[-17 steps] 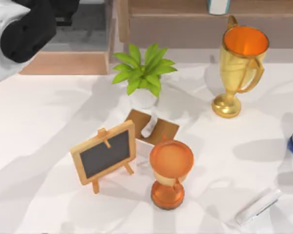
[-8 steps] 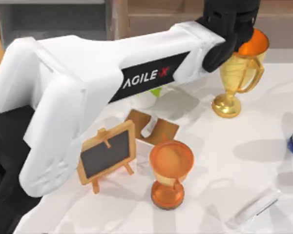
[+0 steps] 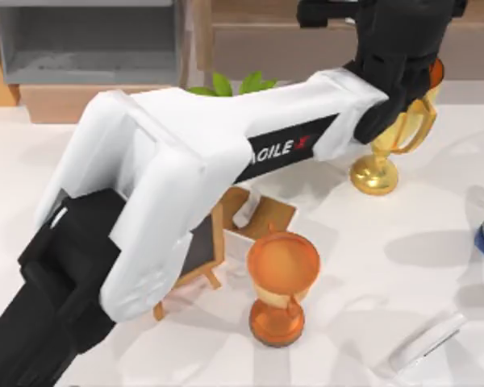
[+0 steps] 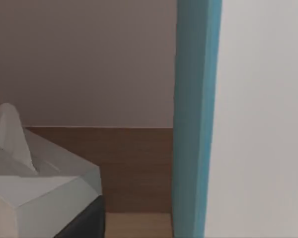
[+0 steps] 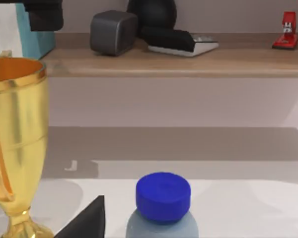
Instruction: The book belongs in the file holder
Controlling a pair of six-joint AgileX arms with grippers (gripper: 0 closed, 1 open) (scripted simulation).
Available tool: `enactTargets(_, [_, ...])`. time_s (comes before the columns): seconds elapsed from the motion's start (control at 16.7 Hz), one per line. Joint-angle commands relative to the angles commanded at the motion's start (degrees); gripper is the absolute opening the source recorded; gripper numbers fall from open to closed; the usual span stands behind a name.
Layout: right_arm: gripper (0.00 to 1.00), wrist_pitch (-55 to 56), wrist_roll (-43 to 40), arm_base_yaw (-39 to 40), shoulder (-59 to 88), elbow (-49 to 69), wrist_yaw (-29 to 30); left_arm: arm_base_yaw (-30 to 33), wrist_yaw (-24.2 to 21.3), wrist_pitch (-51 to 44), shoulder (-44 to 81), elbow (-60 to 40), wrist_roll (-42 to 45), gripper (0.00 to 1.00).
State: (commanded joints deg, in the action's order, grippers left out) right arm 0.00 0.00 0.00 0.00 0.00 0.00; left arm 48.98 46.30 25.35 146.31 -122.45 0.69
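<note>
Thick teal-covered book (image 4: 193, 119) with white page edges, held upright at the back shelf, grey thin-walled file holder (image 3: 89, 40) with tan wooden base, standing open at the table's back left

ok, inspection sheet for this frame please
Surface: white table, crowded.
Job's things: book upright on the shelf; file holder at far left, no book in it.
Clutter: gold trophy, orange trophy, chalkboard, plant, blue bottle.
Hands: left hand at the book; right hand low by the bottle.
Cables: nothing seen.
Surroundings: tissue box, red stapler on the shelf.
</note>
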Motion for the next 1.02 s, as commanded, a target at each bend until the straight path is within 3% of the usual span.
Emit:
enactTargets(0.9, [1.0, 0.0, 0.0, 0.0, 0.0, 0.0, 0.0, -1.44, -1.47, -4.38, 4.65, -8.91, -0.14, 1.0])
enactTargets(1.02, [1.0, 0.0, 0.0, 0.0, 0.0, 0.0, 0.0, -1.44, -1.47, -4.38, 4.65, -8.91, -0.14, 0.85])
